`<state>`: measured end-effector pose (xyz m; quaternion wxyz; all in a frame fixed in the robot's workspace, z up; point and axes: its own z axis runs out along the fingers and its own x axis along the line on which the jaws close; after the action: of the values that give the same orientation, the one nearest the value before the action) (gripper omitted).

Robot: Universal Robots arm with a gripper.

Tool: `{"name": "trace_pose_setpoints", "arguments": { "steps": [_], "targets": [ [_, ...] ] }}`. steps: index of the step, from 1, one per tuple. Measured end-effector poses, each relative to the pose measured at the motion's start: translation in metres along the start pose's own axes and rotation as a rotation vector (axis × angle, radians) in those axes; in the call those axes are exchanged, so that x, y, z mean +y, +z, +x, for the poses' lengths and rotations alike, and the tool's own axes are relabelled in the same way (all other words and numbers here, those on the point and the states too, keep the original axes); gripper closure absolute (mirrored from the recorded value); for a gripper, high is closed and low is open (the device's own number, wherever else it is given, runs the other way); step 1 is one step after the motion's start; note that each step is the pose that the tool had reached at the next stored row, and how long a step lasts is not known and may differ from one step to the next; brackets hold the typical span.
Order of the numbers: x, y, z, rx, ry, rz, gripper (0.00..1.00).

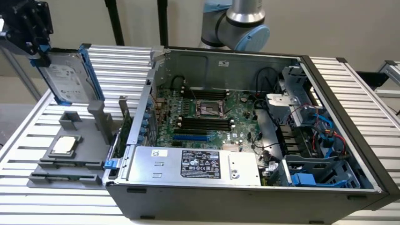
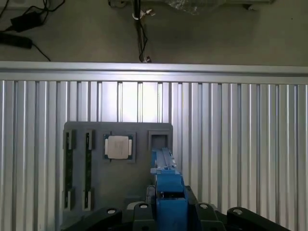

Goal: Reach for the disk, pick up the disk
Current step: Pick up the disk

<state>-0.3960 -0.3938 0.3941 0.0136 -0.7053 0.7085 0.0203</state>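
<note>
Closest to me is the slatted aluminium bench (image 1: 37,201) with the big open computer case (image 1: 250,197) on it. Inside the case, the silver box with the black label (image 1: 194,164) sits at the front, with the green motherboard (image 1: 206,112) behind it.

Off to the exterior view's left of the case there's a grey holder (image 1: 87,152) lying flat on the bench, with a small square silver chip (image 1: 65,145) sitting in one of its pockets.

Further back and higher up is the disk (image 1: 65,77). It's a flat silver-grey drive with a white printed label on its face and blue plastic rails down its long edges. It hangs on edge, a bit tilted, in the air above the holder and not touching it.

The black tool (image 1: 42,58) is clamped on the disk's top end, jaws closed partway onto the blue frame.

Right at the back, behind the case, is the grey arm (image 1: 240,23) with its blue joint caps.
</note>
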Motion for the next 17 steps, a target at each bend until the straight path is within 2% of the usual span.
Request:
{"name": "trace_pose_setpoints", "arguments": {
  "steps": [4, 9, 17],
  "targets": [
    [-0.0091, -0.0178, 0.001, -0.0047, -0.005, -0.0003, 0.67],
    [-0.0249, -0.0406, 0.003, -0.0112, -0.008, -0.0003, 0.67],
    [-0.056, -0.074, 0.012, -0.0121, -0.008, -0.0021, 0.67]
  ]
}}
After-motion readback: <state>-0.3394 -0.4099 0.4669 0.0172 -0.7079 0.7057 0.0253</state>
